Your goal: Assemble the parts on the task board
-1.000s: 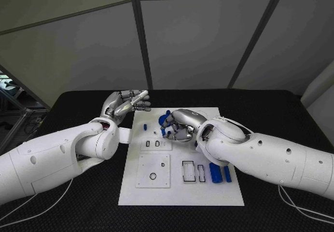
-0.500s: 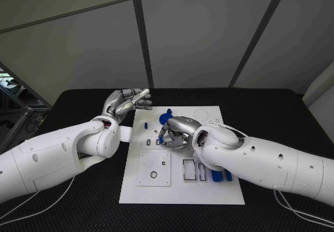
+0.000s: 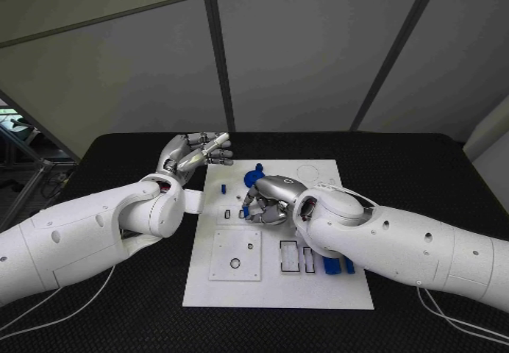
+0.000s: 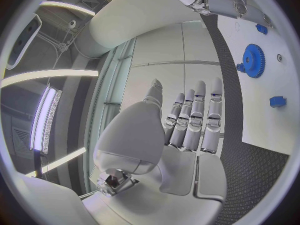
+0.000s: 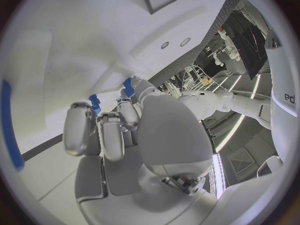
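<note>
The right robot hand has slid a little toward the left edge of the white board over the last second and now hangs low over the small slots there, its fingers pinched around a small blue part. That looks like lining the part up for seating, with nothing pressed in yet. Beyond it the blue gear lies on the board's far end, and the left robot hand is raised past the board's far left corner, fingers straight and apart, holding nothing.
</note>
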